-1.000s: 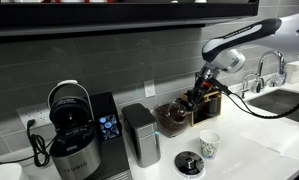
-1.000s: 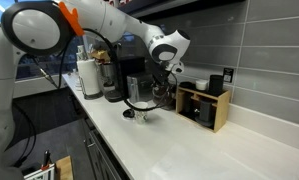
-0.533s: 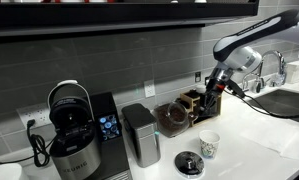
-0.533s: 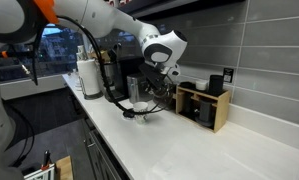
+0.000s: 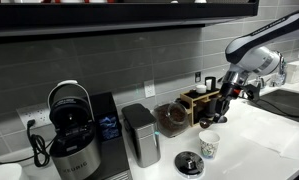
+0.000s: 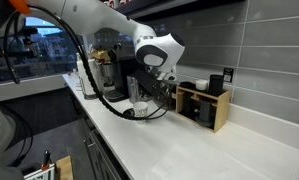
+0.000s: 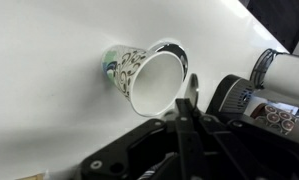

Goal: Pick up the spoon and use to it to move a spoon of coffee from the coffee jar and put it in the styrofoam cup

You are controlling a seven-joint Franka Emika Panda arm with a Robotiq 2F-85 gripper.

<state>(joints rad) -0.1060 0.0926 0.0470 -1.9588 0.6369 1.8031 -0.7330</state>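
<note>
The styrofoam cup point(image 5: 209, 145) stands on the white counter, white with a dark printed pattern on its side. In the wrist view the cup point(image 7: 149, 78) shows its open mouth just ahead of my fingers. My gripper point(image 5: 227, 95) hangs above and slightly right of the cup, shut on the spoon point(image 7: 193, 88), of which only a thin shiny sliver shows between the fingertips point(image 7: 186, 108). I cannot tell whether coffee is on it. The coffee jar point(image 5: 172, 118), rounded glass with dark coffee, sits left of the cup. The gripper also shows in an exterior view point(image 6: 156, 88).
A flat black-and-white disc point(image 5: 189, 163) lies in front of the jar. A grey metal canister point(image 5: 141, 135) and a coffee machine point(image 5: 74, 130) stand to the left. A wooden box point(image 5: 202, 103) sits against the tiled wall behind my gripper. A sink and tap point(image 5: 279, 75) are at the right.
My gripper has moved away from the coffee jar, rightwards along the counter, and now hangs over the styrofoam cup. It stays shut on the spoon.
</note>
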